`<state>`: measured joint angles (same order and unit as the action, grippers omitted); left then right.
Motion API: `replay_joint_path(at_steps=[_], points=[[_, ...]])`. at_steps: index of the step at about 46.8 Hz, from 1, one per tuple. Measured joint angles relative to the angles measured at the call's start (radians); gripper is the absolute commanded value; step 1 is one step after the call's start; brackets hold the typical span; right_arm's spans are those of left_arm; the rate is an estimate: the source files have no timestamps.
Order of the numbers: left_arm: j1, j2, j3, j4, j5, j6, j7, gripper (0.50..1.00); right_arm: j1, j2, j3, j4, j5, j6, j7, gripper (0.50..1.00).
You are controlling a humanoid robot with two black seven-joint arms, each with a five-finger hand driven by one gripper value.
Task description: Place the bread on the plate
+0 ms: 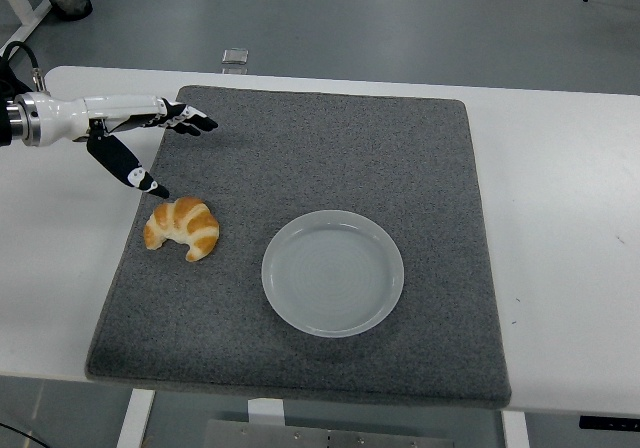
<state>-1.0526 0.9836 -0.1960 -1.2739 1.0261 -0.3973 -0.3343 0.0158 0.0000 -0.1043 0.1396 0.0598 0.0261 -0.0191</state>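
A golden croissant (183, 227) lies on the left side of the grey mat (300, 148). A pale round plate (333, 272) sits on the mat to its right, with nothing on it. My left hand (160, 148) reaches in from the left, open, just above and behind the croissant. Its thumb points down close to the croissant's top edge and its fingers (190, 122) stretch to the right. It holds nothing. The right arm is out of view.
The mat covers most of the white table (560, 188). A small clear object (235, 57) lies on the floor beyond the table's far edge.
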Motion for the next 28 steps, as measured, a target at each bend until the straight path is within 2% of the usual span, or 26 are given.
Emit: replay_joint_path(at_steps=[5, 14, 20, 28], points=[[0.002, 0.001, 0.001, -0.006, 0.075, -0.02, -0.002, 0.973, 0.0, 0.0, 0.0, 0.0, 0.0, 0.0, 0.0, 0.952], [-0.015, 0.01, -0.001, -0.009, 0.153, -0.116, -0.006, 0.969, 0.0, 0.0, 0.0, 0.0, 0.0, 0.0, 0.0, 0.952], [-0.019, 0.004, -0.001, -0.009, 0.18, -0.121, -0.006, 0.969, 0.0, 0.0, 0.0, 0.0, 0.0, 0.0, 0.0, 0.952], [-0.017, -0.014, -0.001, -0.009, 0.307, -0.12, -0.006, 0.966, 0.0, 0.0, 0.0, 0.0, 0.0, 0.0, 0.0, 0.952]])
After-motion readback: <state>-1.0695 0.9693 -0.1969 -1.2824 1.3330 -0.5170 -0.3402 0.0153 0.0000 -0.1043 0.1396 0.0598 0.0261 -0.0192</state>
